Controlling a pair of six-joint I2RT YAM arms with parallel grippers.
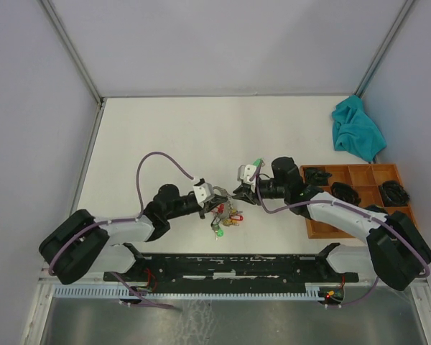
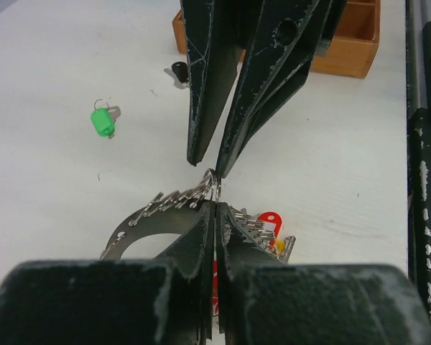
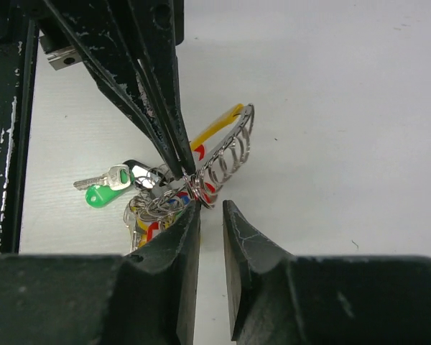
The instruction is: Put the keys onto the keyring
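Tightly the left gripper (image 2: 215, 207) clamped the keyring (image 2: 138, 218); the right gripper (image 3: 211, 208), narrowly parted, sat just beside it, the green key (image 2: 103, 121) lying well apart.

right fingers (image 3: 181, 244) apart, at keyring (image 3: 228, 157) | left fingers (image 3: 167, 93) pinching its rings

From the left wrist, the left pincer (image 2: 215, 210) covers the middle of the keyring (image 2: 140, 223), the black key (image 2: 179, 70) is half hidden behind the right pincer (image 2: 212, 167), and the wooden tray (image 2: 348, 54) runs off the top edge. From above, the ring's keys are too small to tell apart.
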